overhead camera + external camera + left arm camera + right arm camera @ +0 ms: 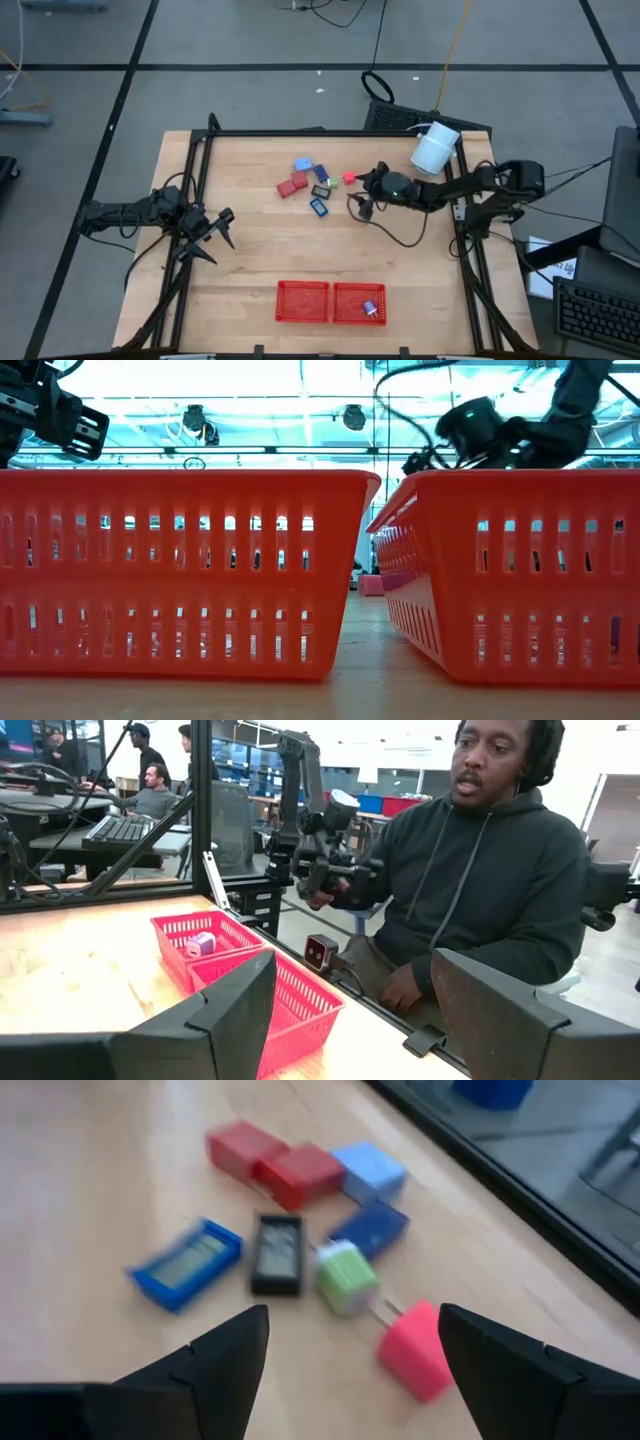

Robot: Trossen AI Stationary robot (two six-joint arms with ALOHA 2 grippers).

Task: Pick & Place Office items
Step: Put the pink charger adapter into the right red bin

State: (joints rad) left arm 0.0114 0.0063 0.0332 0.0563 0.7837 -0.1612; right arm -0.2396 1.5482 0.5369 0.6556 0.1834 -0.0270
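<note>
The office items lie in a loose cluster on the far middle of the wooden table point(250, 250): two red blocks point(243, 1148) point(300, 1172), a light blue one point(370, 1170), a dark blue one point(370, 1228), a flat blue piece point(185, 1265), a black piece point(277, 1253), a green one point(347, 1276) and a pink-red one point(415, 1348). My right gripper point(358, 192) point(350, 1365) hovers open just right of the cluster, touching nothing. Its fingers stand on either side of the pink-red piece as seen from the wrist. My left gripper point(218, 237) waits open at the table's left.
Two red mesh trays point(302, 301) point(359, 302) stand side by side at the near edge, and the right one holds a small purple-blue piece point(369, 308). A white cylinder point(435, 148) stands at the far right corner. A person point(480, 890) sits beyond the near edge.
</note>
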